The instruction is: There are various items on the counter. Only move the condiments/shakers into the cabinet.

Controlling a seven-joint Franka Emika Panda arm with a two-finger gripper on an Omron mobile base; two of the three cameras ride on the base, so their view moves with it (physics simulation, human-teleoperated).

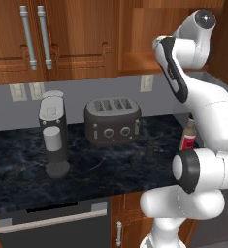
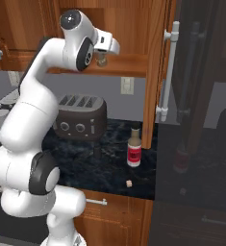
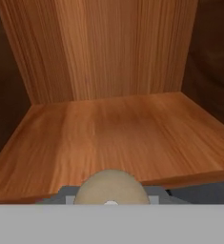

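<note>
- Reddish wood filled the kitchen wall, and the cabinet (image 3: 113,128) shelf had bare room for things.
- The gripper (image 2: 103,58) was closed on the tan wooden shaker (image 2: 102,61), held at the shelf's front edge, likely to set it inside.
- The bottle (image 2: 133,147) waited on the counter (image 2: 109,168); its red label was too blurry to read.
- The toaster (image 1: 112,120) and coffee machine (image 1: 54,135) stood further along.

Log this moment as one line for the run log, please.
gripper: shut on tan shaker | position: at front edge of cabinet shelf | sauce bottle: on counter | toaster: untouched
</note>
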